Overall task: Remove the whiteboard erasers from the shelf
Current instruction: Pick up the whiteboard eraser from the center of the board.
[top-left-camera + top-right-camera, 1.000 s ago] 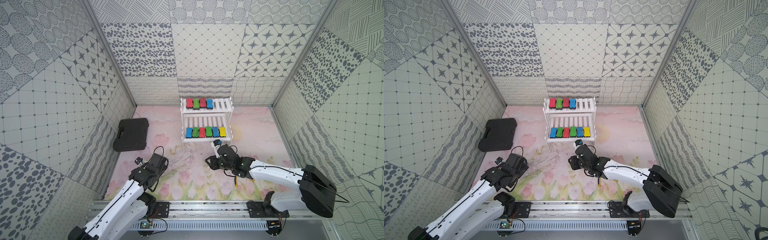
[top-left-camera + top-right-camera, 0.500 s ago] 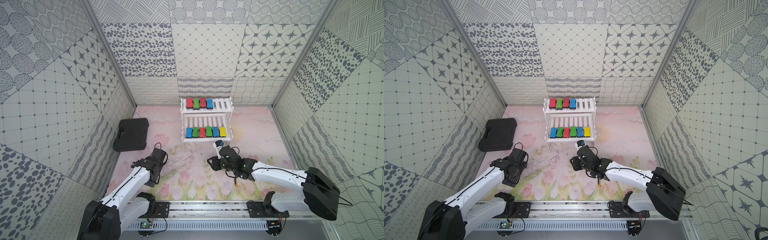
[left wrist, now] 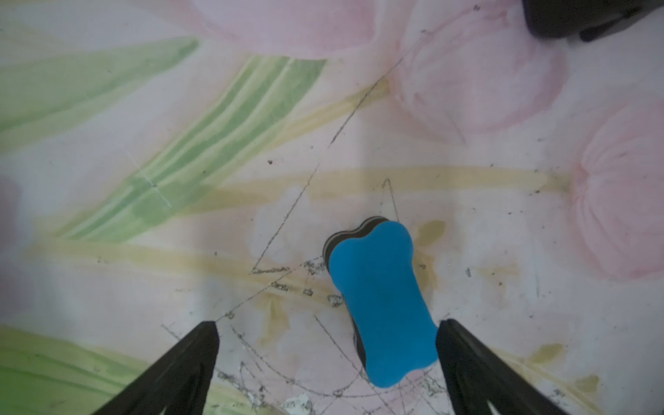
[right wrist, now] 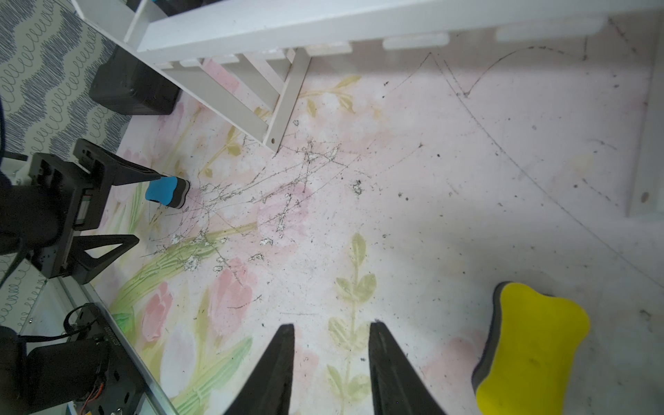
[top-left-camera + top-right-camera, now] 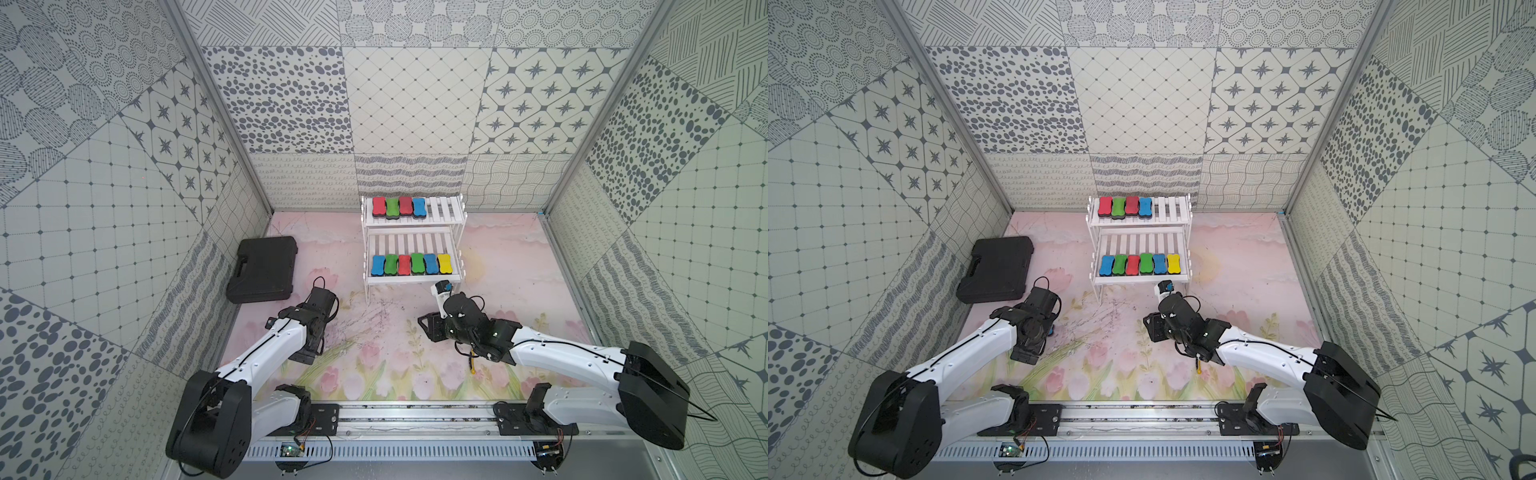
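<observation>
**Left tool (image 3: pixel 327 324) wide over a blue eraser (image 3: pixel 381 305); right tool (image 4: pixel 331 326) narrow and empty**

In the left wrist view the left tool's two black fingers (image 3: pixel 194 359) stand far apart above the floral surface (image 3: pixel 143 287). The blue eraser lies flat on the surface between them, coloured top up and dark felt beneath. It is close against one finger and well clear of the other, and whether it touches the near finger I cannot tell. The right wrist view shows the same pad (image 4: pixel 163 190) at the tip of one of those fingers.

The right tool's fingers leave only a slim gap, with bare surface showing between them. A yellow eraser (image 4: pixel 531 345) lies flat on the surface just beside that tool, outside its fingers.

In both top views the shelf (image 5: pixel 446 208) stands at the back middle of the surface. On its upper tier four erasers (image 5: pixel 399 207) (red, green, red, blue) sit side by side at the robot's left end. On the lower tier six erasers (image 5: pixel 411 264) (blue, green, red, green, blue, yellow) line the front edge. The right arm's wrist sits just in front of that lower tier. A black case (image 5: pixel 264 268) lies closed to the robot's left of the shelf, near the left arm
</observation>
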Motion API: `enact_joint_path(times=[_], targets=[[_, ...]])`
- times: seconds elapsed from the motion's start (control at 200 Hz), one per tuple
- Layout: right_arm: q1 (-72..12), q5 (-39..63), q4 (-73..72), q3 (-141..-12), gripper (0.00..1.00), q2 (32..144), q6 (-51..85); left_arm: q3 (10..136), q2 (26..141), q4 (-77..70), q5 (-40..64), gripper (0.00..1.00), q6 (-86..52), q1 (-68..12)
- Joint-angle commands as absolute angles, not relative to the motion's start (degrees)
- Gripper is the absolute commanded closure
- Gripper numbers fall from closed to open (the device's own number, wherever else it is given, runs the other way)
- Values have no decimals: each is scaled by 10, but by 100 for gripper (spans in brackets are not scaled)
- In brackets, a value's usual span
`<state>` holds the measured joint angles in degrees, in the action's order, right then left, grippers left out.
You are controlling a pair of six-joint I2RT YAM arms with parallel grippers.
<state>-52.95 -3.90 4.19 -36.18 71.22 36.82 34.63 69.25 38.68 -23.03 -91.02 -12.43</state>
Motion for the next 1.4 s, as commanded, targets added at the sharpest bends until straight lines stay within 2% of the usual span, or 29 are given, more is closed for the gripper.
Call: enact_joint_path(times=[0.0, 0.135, 0.22, 0.475, 0.54, 0.775, 0.97, 1.171, 1.391], targets=[[-529, -50, 35, -351, 62, 690, 371, 359, 729, 360, -258, 1, -916, -117], [-528, -53, 37, -342, 62, 678, 377, 346, 749, 337, -250, 1, -920, -109], [-528, -58, 43, -341, 62, 671, 376, 341, 775, 312, -225, 5, -906, -93], [-524, -77, 61, -335, 62, 645, 377, 337, 818, 281, -168, 45, -877, -73], [-522, -79, 64, -334, 62, 640, 378, 333, 810, 280, -161, 51, -873, -73], [-514, -85, 74, -332, 62, 623, 379, 308, 748, 283, -120, 54, -828, -83], [-502, -85, 88, -323, 62, 595, 386, 274, 634, 308, -114, 57, -789, -129], [-491, -88, 111, -313, 62, 560, 390, 272, 549, 338, -105, 59, -751, -201], [-476, -95, 153, -313, 62, 505, 387, 320, 602, 342, -145, 60, -740, -360]])
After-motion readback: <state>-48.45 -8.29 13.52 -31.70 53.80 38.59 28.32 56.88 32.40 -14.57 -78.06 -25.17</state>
